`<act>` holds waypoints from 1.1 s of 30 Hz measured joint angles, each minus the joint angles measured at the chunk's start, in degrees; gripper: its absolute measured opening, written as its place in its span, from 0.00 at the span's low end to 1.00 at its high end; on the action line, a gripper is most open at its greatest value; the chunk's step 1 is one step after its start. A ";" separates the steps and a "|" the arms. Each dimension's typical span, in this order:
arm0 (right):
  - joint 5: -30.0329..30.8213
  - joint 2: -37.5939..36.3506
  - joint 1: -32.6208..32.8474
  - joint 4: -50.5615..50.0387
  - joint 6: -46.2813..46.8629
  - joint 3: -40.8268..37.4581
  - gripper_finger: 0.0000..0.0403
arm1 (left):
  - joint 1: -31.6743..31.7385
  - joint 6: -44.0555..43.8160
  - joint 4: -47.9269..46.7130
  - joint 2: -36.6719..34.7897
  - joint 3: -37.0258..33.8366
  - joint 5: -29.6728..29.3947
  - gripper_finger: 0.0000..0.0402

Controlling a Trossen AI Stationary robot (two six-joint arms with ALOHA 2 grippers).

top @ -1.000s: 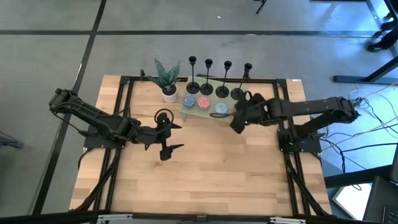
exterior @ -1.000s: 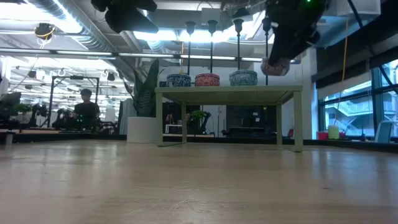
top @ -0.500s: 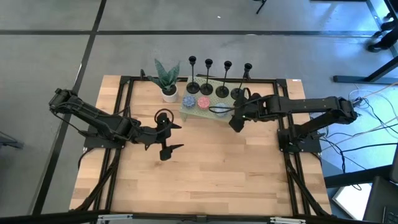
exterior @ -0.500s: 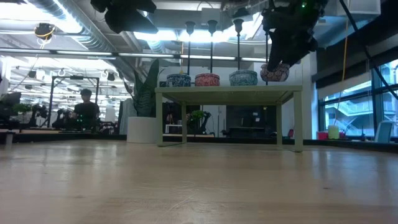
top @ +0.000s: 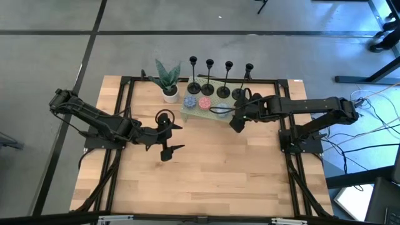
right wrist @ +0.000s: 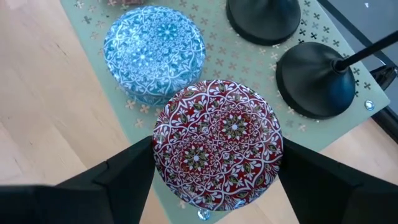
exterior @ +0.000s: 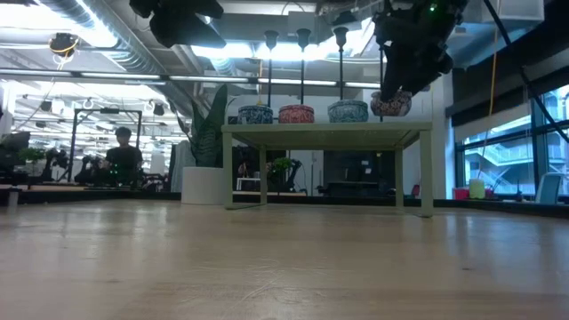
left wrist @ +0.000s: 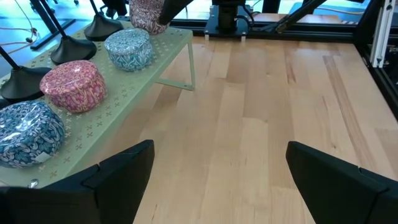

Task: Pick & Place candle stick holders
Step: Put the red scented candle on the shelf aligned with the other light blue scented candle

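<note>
Four black candle stick holders stand in a row by their disc bases on the far part of a green perforated shelf; two bases show in the right wrist view. My right gripper is shut on a round tin with a red patterned lid over the shelf's right end, near the holders; the tin also shows in the low view. My left gripper is open and empty over the table's middle left, also seen in the high view. My right gripper pinches the tin by its round side wall between its two fingers, one on each side. The fingers come slanting down from the table's right. The tin sits about level, lid up, just above the shelf's right end.
Three more patterned tins stand on the shelf's near part: blue, pink and teal. A small potted plant stands left of the shelf. The wooden tabletop lies open toward the near edge.
My right gripper has moved a little toward the table's left, over the shelf's right end, with the tin. The tin was tilted and now sits about level, slightly lower.
</note>
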 joint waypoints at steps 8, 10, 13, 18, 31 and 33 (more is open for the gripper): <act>0.16 0.00 0.00 0.12 -1.47 0.00 0.77 | 0.00 0.00 -0.02 0.00 0.00 0.00 0.90; -0.09 0.00 0.00 -0.12 -1.29 0.00 0.77 | 0.00 0.02 -0.02 0.00 0.00 0.00 0.90; -0.33 0.00 -0.23 -0.08 -1.33 0.00 0.77 | 0.00 0.00 -0.04 0.00 0.00 0.00 0.90; -3.26 0.00 -0.72 -0.09 -1.55 0.00 0.77 | 0.00 0.01 -0.07 0.00 0.00 0.00 0.90; -2.88 0.00 -0.70 -0.37 -2.66 0.00 0.77 | 0.00 0.01 -0.56 0.00 0.00 0.00 0.90; -3.03 0.00 -0.70 -0.37 -2.91 0.00 0.77 | 0.00 0.02 -0.70 0.00 0.00 0.00 0.90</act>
